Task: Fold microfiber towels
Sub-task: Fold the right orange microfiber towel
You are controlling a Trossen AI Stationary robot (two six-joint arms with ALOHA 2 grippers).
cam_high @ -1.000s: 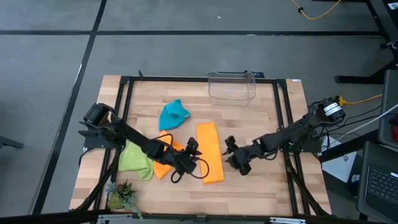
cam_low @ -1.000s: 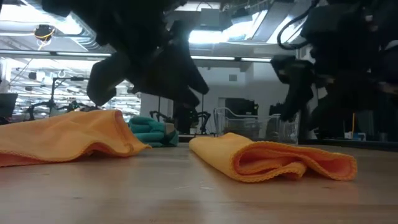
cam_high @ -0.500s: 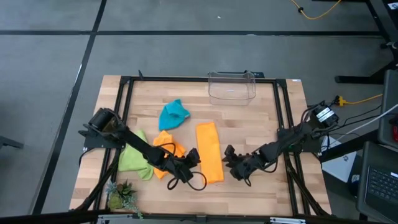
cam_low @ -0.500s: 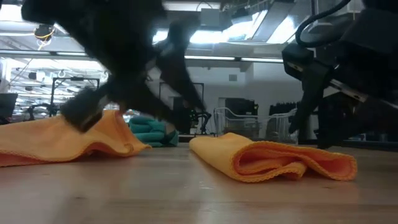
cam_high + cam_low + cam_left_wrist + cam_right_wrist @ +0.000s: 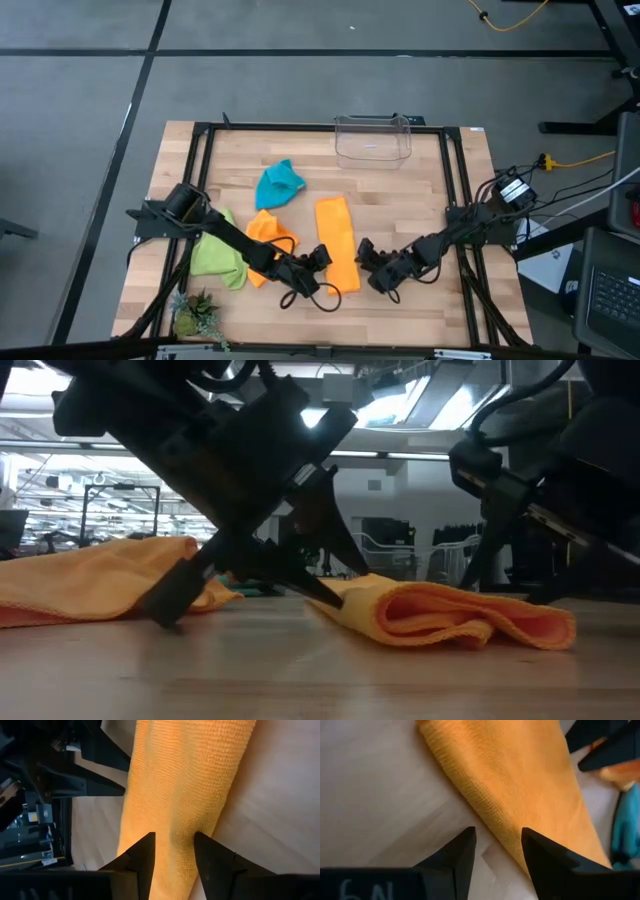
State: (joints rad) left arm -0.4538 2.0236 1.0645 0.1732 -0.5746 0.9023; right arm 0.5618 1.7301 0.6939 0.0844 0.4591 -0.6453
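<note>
A folded orange towel (image 5: 338, 243) lies as a long strip on the table's middle, one end near, one end far. My left gripper (image 5: 322, 257) is open, low at the strip's left side near its near end. The cloth fills the gap between its fingers in the left wrist view (image 5: 175, 847). My right gripper (image 5: 363, 252) is open at the strip's right side, and its fingers straddle the strip's edge (image 5: 485, 820). A crumpled orange towel (image 5: 265, 235), a lime green towel (image 5: 215, 255) and a turquoise towel (image 5: 280, 185) lie to the left. My left gripper's open fingers meet the folded orange towel at its left long edge (image 5: 335, 598), near the near end. They come slanting down from the table's left. The towel lies flat on the table. I cannot tell whether my right gripper touches the towel's right edge.
A clear plastic bin (image 5: 373, 138) stands at the table's far edge. A small green plant (image 5: 195, 315) stands at the near left corner. A dark metal frame (image 5: 200, 135) runs round the table top. Bare wood lies near the front edge.
Both grippers have come down to the table top and moved toward the near edge, along the folded orange towel's two sides. My left gripper has also gone right, up against the towel's left edge. The towel has stayed where it was.
</note>
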